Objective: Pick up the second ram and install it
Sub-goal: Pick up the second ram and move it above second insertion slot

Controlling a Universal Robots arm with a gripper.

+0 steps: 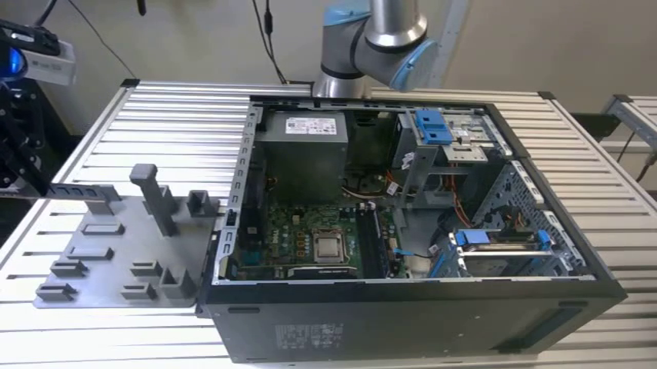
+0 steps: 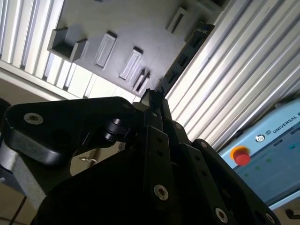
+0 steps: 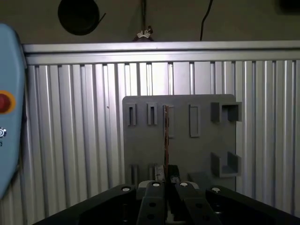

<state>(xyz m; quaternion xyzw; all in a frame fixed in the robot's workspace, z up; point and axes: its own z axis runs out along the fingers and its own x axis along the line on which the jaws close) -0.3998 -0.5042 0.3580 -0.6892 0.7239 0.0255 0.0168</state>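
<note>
The gripper (image 3: 166,179) pinches one ram stick (image 3: 166,136) edge-on over one grey slotted tray (image 3: 197,150), which lies at the exterior view's left of one open computer case (image 1: 411,327). The print on the case's white label (image 1: 313,123) is too small to read.

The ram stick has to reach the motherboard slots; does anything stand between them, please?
In the first wrist view the pincer grips the ram stick. In the exterior view, the fixture's tall post and the case's side wall stand between it and the motherboard slots.
</note>
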